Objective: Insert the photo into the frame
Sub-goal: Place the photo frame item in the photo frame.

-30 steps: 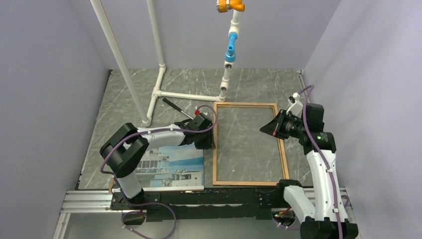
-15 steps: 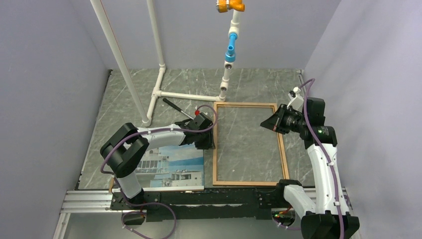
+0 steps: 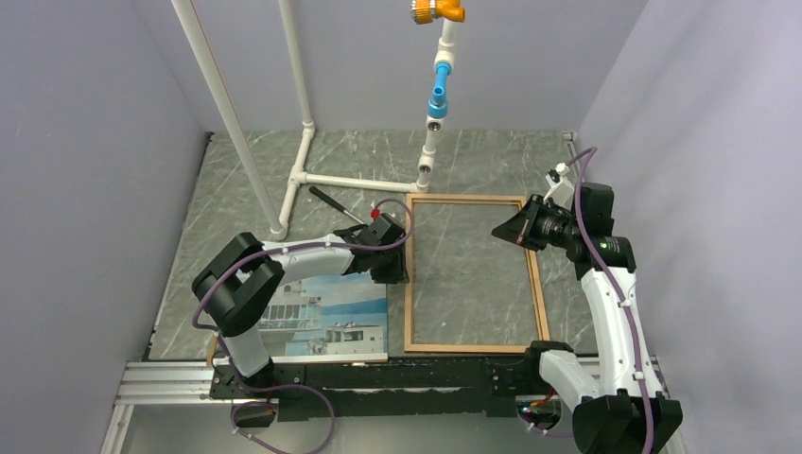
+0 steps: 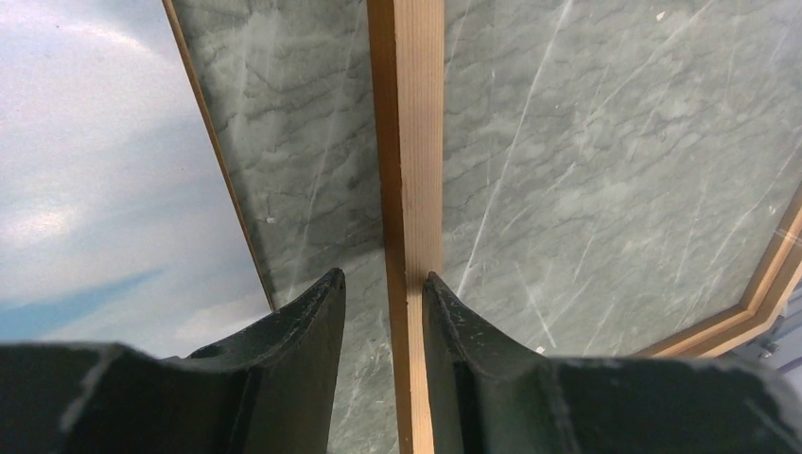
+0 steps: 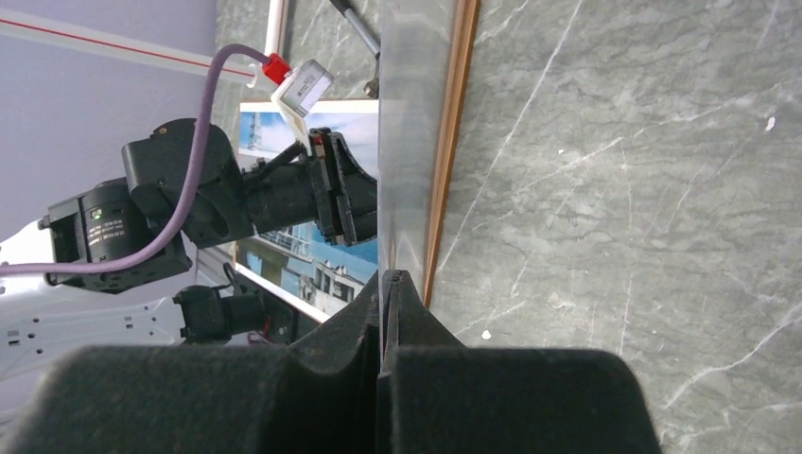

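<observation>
Two left fingers (image 4: 284, 350) apart, straddling frame (image 4: 407, 142) rail (right fingers (image 5: 416, 331) pinch clear sheet (image 5: 411, 142)).

Frame (image 4: 407, 142): orange-brown wood, fine grain seen, matt, unvarnished look.
Photo (image 4: 85, 142): paper print, glossy, soft glare noted.
Tabletop (image 4: 586, 170): grey-green marble-look surface, white-veined, smooth, faint sheen.
Clear sheet (image 5: 409, 142), pinched in right gripper (image 5: 386, 276) jaws: see-through, glossy; glass or plastic not told apart.
Left gripper (image 4: 383, 279) jaws: black plastic, matt, scuffed pale at edges.
Pipe stand (image 3: 305, 113): white plastic, smooth.
Base rail (image 3: 161, 380): bare metal, satin.
</observation>
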